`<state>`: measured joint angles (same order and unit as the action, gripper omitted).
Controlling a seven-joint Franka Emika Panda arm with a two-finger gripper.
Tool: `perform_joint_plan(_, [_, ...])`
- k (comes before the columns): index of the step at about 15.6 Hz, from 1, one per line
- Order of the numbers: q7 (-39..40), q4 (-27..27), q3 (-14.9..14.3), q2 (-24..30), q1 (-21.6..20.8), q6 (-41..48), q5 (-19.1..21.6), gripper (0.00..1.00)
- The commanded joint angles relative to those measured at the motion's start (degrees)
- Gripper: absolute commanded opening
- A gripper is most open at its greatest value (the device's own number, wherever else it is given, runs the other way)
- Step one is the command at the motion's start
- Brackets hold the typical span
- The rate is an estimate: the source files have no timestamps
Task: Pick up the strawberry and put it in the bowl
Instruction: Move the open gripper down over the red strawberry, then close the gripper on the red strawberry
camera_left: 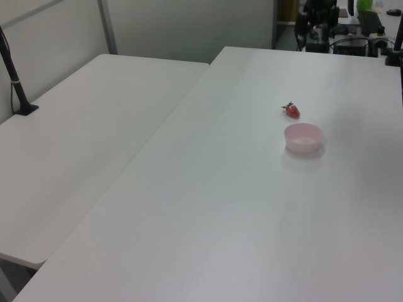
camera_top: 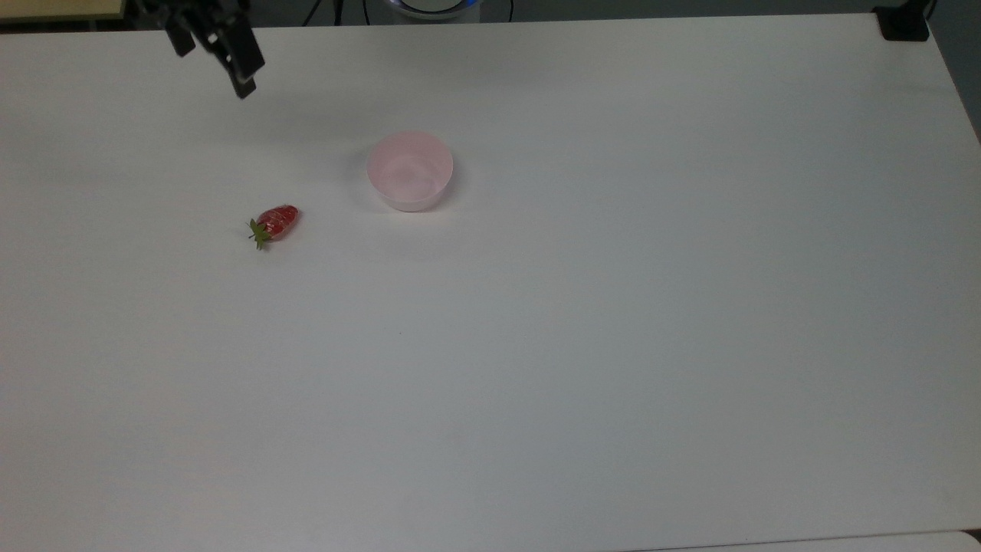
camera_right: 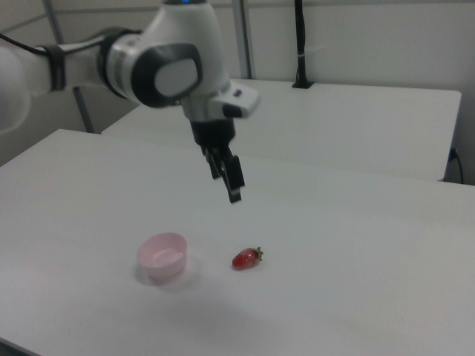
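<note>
Strawberry (camera_top: 276,222) lies on its side at the left of the top view, on the white bench (camera_top: 582,345), with its green cap pointing lower left. The pink bowl (camera_top: 410,170) stands apart, up and to the right of it, and holds nothing. Your gripper (camera_top: 214,47) hangs in the upper left corner of the top view, well above and apart from the fruit, fingers spread wide and gripping nothing. Judge the strawberry as light and glossy, so likely slippery and apt to roll. Take it across the broad red body near the cap, not by the leaves or the tapered tip, and close gently.
</note>
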<state>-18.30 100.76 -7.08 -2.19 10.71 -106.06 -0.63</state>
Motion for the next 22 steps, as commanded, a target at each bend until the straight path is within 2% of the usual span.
perform_joint_plan(1, [6.3,0.3,0.1,-6.2,0.5,-1.4,0.2,1.00])
perform_joint_plan(3, [7.1,1.1,0.4,-8.5,0.5,-3.5,0.2,1.00])
perform_joint_plan(5, [6.3,7.8,0.5,-9.0,0.5,-16.8,1.1,1.00])
perform_joint_plan(7, [6.3,11.6,0.5,-9.9,0.5,-24.5,1.2,1.00])
perform_joint_plan(8, [6.3,11.9,0.5,-10.5,0.5,-25.7,1.2,0.97])
perform_joint_plan(14, [6.2,11.9,0.5,-14.1,0.6,-25.9,4.5,0.97])
perform_joint_plan(16, [6.3,11.8,1.1,-14.9,0.6,-25.9,5.9,0.97])
perform_joint_plan(21, [6.3,11.3,2.9,-17.3,0.7,-27.2,6.0,0.96])
perform_joint_plan(22, [6.3,11.3,3.0,-17.5,0.7,-27.3,6.0,0.87])
